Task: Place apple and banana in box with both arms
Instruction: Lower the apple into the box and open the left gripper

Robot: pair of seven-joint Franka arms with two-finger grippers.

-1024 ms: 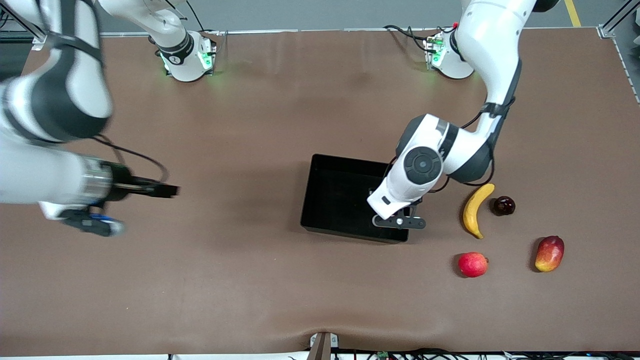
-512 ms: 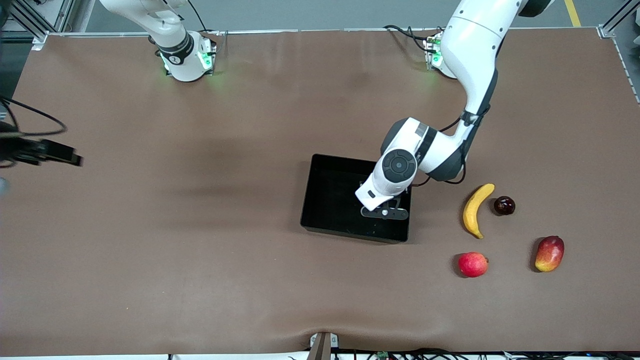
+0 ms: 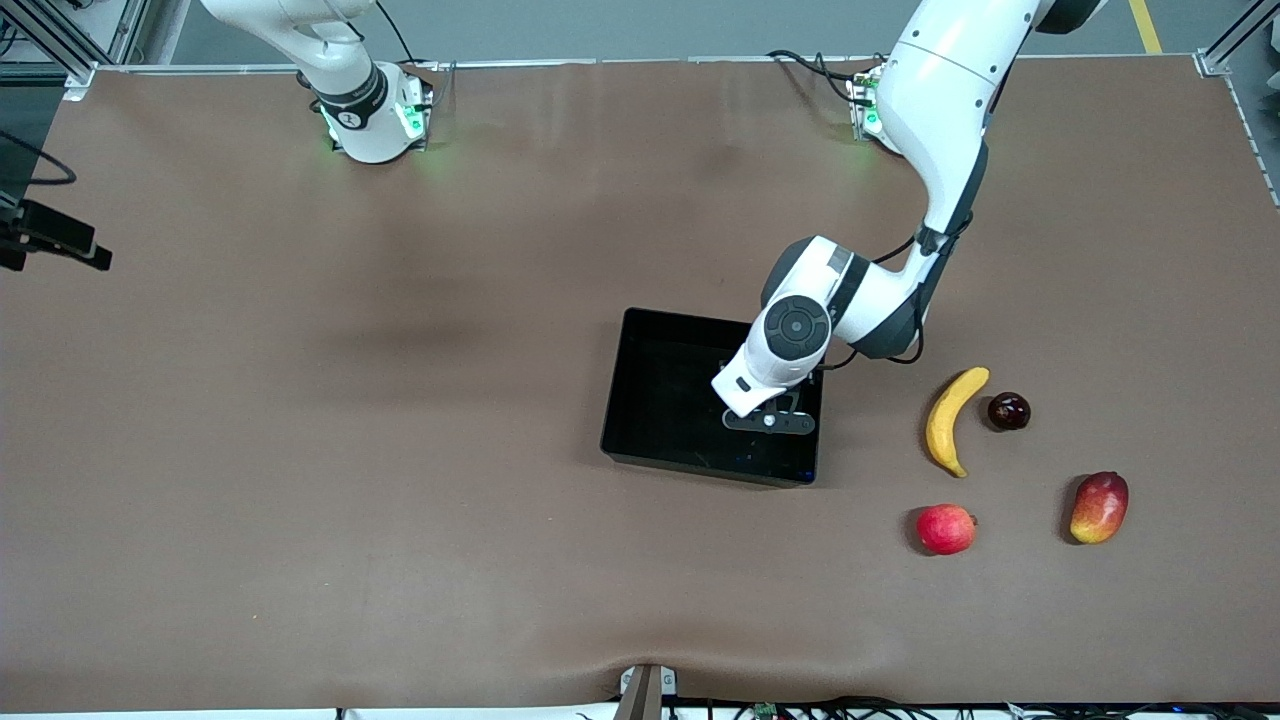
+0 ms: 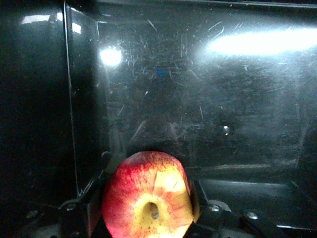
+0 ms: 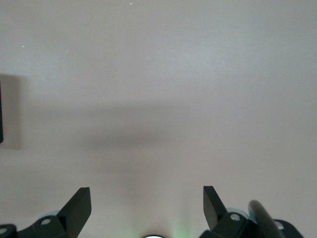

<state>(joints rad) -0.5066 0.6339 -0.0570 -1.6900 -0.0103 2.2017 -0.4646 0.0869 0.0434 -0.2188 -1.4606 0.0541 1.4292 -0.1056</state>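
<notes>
Black glossy box point(image 3: 680, 400) is sitting mid-worktop point(image 3: 400, 500) in the front view, left pincer point(image 3: 770, 422) hanging over its interior; banana point(image 3: 951, 420) is lying outside, toward the left arm's end. Left wrist view: pincer point(image 4: 148, 208) is pinching the apple point(image 4: 147, 196) above the tray floor, so a high release risks it bouncing or rolling out over the low wall. Right wrist view: right pincer point(image 5: 147, 206) is spread, waiting over bare worktop.
</notes>
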